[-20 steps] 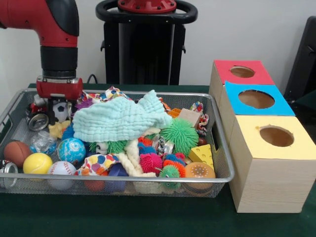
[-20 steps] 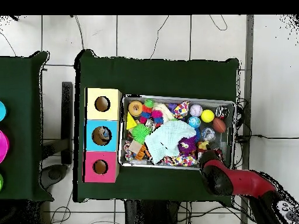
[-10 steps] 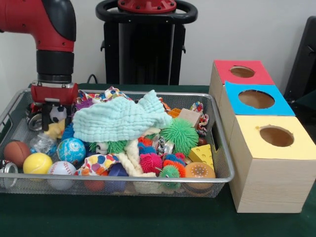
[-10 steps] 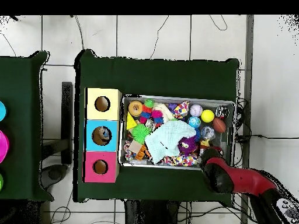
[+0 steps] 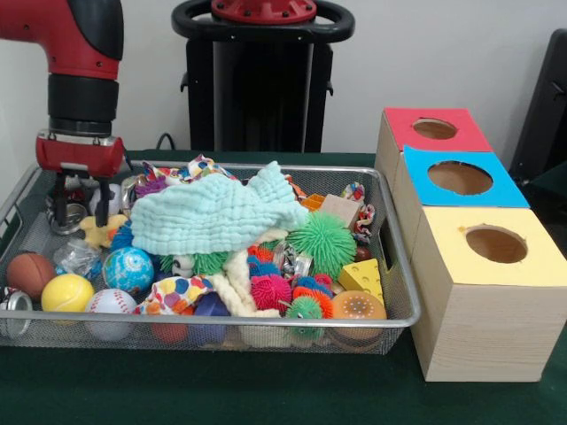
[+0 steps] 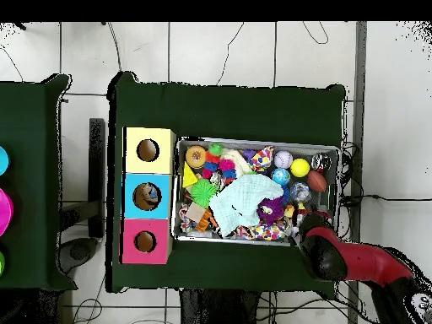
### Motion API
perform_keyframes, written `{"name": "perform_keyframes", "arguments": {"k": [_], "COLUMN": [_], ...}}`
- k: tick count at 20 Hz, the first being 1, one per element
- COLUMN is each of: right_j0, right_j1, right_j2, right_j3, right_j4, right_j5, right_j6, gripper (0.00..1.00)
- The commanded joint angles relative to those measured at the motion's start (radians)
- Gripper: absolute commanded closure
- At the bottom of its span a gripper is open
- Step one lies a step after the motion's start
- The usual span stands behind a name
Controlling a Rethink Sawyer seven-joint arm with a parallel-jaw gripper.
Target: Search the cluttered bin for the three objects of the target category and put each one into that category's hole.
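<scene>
The gripper [image 5: 80, 197] hangs over the far left corner of the bin [image 5: 394, 257], fingers parted and empty. Balls [image 5: 128, 269] lie in the bin's left end, beside a pale green cloth [image 5: 217, 214]. The three boxes [image 5: 485, 297] stand just right of the bin.

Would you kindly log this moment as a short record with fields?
arm: over the bin's corner
pincer: fingers apart, hanging above the toys, holding nothing
bin: wire mesh, crowded with toys
cloth: pale green, draped over the pile
balls: yellow ball beside baseball
boxes: red box, blue box, yellow box, each with a round hole on top
</scene>
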Motion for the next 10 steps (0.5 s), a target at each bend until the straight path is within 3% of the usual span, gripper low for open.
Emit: {"name": "perform_keyframes", "arguments": {"k": [1, 10], "right_j0": [-0.02, -0.032], "right_j1": [-0.087, 0.05], "right_j2": [0.109, 0.136], "right_j3": [0.02, -0.017], "right_j4": [0.046, -0.029], "right_j5": [0.162, -0.03], "right_j6": [-0.001, 0.064], "gripper": [0.0, 0.0]}}
